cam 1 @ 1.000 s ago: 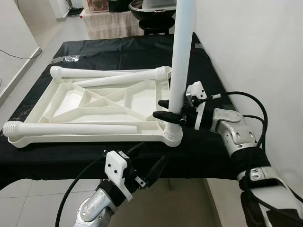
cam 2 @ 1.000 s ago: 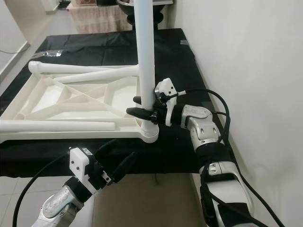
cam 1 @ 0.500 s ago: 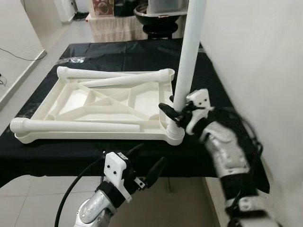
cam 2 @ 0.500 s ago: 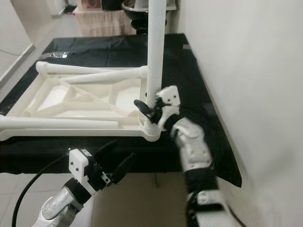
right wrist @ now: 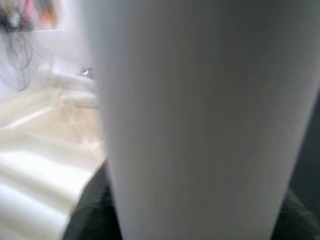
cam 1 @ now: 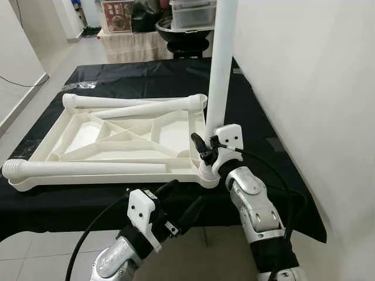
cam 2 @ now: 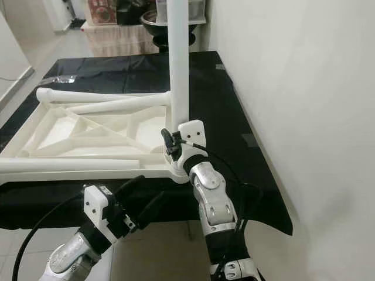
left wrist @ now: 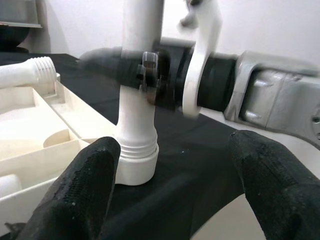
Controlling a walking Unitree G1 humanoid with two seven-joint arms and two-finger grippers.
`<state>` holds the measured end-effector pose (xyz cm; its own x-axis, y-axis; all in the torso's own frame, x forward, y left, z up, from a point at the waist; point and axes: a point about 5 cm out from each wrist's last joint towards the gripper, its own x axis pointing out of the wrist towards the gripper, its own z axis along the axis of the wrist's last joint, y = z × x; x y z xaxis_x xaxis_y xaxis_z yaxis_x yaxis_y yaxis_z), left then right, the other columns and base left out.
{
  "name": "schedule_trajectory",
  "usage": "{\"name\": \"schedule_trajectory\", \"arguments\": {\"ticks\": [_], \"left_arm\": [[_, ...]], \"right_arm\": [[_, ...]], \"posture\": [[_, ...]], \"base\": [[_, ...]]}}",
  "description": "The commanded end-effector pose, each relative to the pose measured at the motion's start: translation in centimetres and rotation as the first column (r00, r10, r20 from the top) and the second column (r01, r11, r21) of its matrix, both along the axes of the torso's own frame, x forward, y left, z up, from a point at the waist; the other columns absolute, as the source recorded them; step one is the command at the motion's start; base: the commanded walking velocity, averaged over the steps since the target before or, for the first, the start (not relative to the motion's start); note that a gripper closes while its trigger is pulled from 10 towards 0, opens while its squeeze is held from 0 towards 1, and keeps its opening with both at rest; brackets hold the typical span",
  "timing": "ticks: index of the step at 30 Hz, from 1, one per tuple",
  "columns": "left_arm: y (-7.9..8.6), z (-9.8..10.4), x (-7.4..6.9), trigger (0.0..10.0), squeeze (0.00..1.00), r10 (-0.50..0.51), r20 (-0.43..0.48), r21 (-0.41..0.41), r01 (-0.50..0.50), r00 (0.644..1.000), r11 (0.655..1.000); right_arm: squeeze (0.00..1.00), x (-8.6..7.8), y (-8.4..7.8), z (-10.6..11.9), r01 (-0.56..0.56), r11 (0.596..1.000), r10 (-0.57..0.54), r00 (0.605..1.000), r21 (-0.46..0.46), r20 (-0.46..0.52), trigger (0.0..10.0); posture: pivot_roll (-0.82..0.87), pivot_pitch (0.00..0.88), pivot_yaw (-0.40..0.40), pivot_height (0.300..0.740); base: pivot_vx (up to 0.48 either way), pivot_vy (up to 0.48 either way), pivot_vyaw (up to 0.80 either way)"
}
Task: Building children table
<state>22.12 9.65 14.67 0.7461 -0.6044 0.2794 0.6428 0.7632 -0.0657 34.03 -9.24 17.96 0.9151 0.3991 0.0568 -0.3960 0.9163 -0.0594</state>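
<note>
On the left, a white table top (cam 1: 117, 137) lies upside down on the desk (cam 1: 146, 73), which is draped in black cloth, its ribbed underside facing up. A loose white leg (cam 1: 88, 168) lies along its near edge, threaded end at the left corner. Two more loose legs (cam 1: 137, 104) lie along the far edge, one straight and one slanted.

In front of the desk's near edge, the left gripper (cam 1: 179, 205) hovers with its fingers (left wrist: 87, 185) spread wide and nothing between them; its wrist view looks at the base of the standing leg and the socket there.

At the near right corner of the table top, an upright leg (cam 1: 221, 64) stands in the corner socket (cam 1: 206, 173), rising past the top of the head views. The right gripper (cam 1: 202, 149) has its fingers closed around this leg low down, just above the socket. Its wrist view is blurred, with the white tube close up.

A white wall (cam 1: 293, 76) runs along the desk's right side.
</note>
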Motion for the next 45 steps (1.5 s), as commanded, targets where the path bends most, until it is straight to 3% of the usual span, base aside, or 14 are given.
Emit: {"name": "schedule_trajectory", "arguments": {"ticks": [1, 6, 7, 9, 10, 12, 22, 23, 24, 25, 30, 35, 40, 45], "left_arm": [[0.2, -0.7, -0.1, 10.0, 0.0, 0.01, -0.031, 0.013, -0.009, 0.999, 1.0], [0.1, -0.7, -0.1, 10.0, 0.0, 0.004, -0.031, 0.011, -0.004, 1.0, 1.0], [0.0, -0.7, -0.1, 10.0, 0.0, 0.003, -0.031, 0.01, -0.003, 1.0, 1.0], [0.0, -0.7, -0.1, 10.0, 0.0, 0.003, -0.031, 0.01, -0.002, 1.0, 1.0], [0.0, -0.6, -0.1, 10.0, 0.0, 0.003, -0.03, 0.009, -0.002, 1.0, 1.0], [-0.1, -0.5, -0.4, 10.0, 0.0, 0.005, -0.028, 0.006, -0.005, 1.0, 1.0], [-0.1, -0.3, -1.2, 10.0, 0.0, 0.001, -0.034, 0.011, -0.001, 0.999, 1.0], [-0.1, -0.3, -1.3, 10.0, 0.0, 0.0, -0.037, 0.012, 0.001, 0.999, 1.0], [-0.1, -0.3, -1.3, 10.0, 0.0, 0.0, -0.037, 0.012, 0.001, 0.999, 1.0], [-0.1, -0.3, -1.6, 10.0, 0.0, -0.003, -0.04, 0.013, 0.003, 0.999, 1.0], [0.1, -0.2, -2.5, 10.0, 0.0, -0.007, -0.054, 0.019, 0.008, 0.998, 1.0], [0.3, -0.2, -2.8, 10.0, 0.0, -0.01, -0.063, 0.023, 0.011, 0.998, 1.0], [0.4, -0.2, -3.0, 10.0, 0.0, -0.011, -0.069, 0.025, 0.013, 0.998, 1.0], [0.3, -0.3, -3.1, 10.0, 0.0, -0.011, -0.076, 0.027, 0.014, 0.997, 1.0]], "right_arm": [[1.0, -0.2, 0.0, -1.5, -0.045, 0.999, 0.047, 0.996, 0.023, -0.082, 10.0], [1.0, 0.6, -0.7, 1.1, -0.266, 0.963, 0.266, 0.964, 0.029, 0.005, 10.0], [0.27, 0.9, -1.3, 1.7, -0.337, 0.942, 0.337, 0.941, -0.014, 0.017, 10.0], [0.27, 1.0, -1.8, 2.2, -0.379, 0.924, 0.38, 0.925, -0.046, 0.022, 10.0], [0.0, 1.2, -2.3, 2.5, -0.417, 0.905, 0.419, 0.908, -0.087, 0.015, 10.0], [0.0, 1.9, -3.4, 3.4, -0.503, 0.847, 0.509, 0.861, -0.175, -0.011, 10.0], [0.0, 3.0, -4.6, 4.7, -0.621, 0.775, 0.621, 0.783, -0.12, -0.043, 10.0], [0.0, 3.1, -4.8, 4.8, -0.641, 0.76, 0.64, 0.767, -0.108, -0.048, 4.3], [0.0, 3.1, -4.8, 4.8, -0.641, 0.76, 0.64, 0.767, -0.108, -0.048, 4.3], [0.0, 3.1, -5.1, 5.0, -0.666, 0.74, 0.664, 0.746, -0.092, -0.053, 0.0], [0.0, 3.0, -6.6, 5.1, -0.738, 0.669, 0.733, 0.675, -0.084, -0.085, 0.0], [0.0, 3.0, -7.1, 5.1, -0.739, 0.668, 0.734, 0.673, -0.088, -0.089, 0.0], [0.0, 3.2, -7.6, 5.2, -0.713, 0.694, 0.709, 0.701, -0.099, -0.077, 0.0], [0.0, 3.5, -8.0, 4.6, -0.609, 0.776, 0.608, 0.791, -0.164, -0.063, 0.0]], "posture": [[0.03, 0.155, 0.037, 0.74], [0.04, 0.152, 0.037, 0.74], [0.04, 0.153, 0.034, 0.74], [0.04, 0.153, 0.034, 0.74], [0.05, 0.156, 0.029, 0.74], [0.06, 0.163, 0.027, 0.74], [0.09, 0.194, 0.039, 0.74], [0.09, 0.194, 0.039, 0.74], [0.09, 0.194, 0.039, 0.74], [0.1, 0.204, 0.044, 0.74], [0.12, 0.229, 0.059, 0.74], [0.12, 0.238, 0.066, 0.74], [0.11, 0.242, 0.067, 0.74], [0.09, 0.234, 0.056, 0.74]], "base": [[0.0, 0.0, 0.0], [0.0, 0.0, 0.0], [0.0, 0.0, 0.0], [0.0, 0.0, 0.0], [0.0, 0.0, 0.0], [0.0, 0.0, 0.0], [0.0, 0.0, 0.0], [0.0, 0.0, 0.0], [0.0, 0.0, 0.0], [0.0, 0.0, 0.0], [0.0, 0.0, 0.0], [0.0, 0.0, 0.0], [0.0, 0.0, 0.0], [0.0, 0.0, 0.0]]}}
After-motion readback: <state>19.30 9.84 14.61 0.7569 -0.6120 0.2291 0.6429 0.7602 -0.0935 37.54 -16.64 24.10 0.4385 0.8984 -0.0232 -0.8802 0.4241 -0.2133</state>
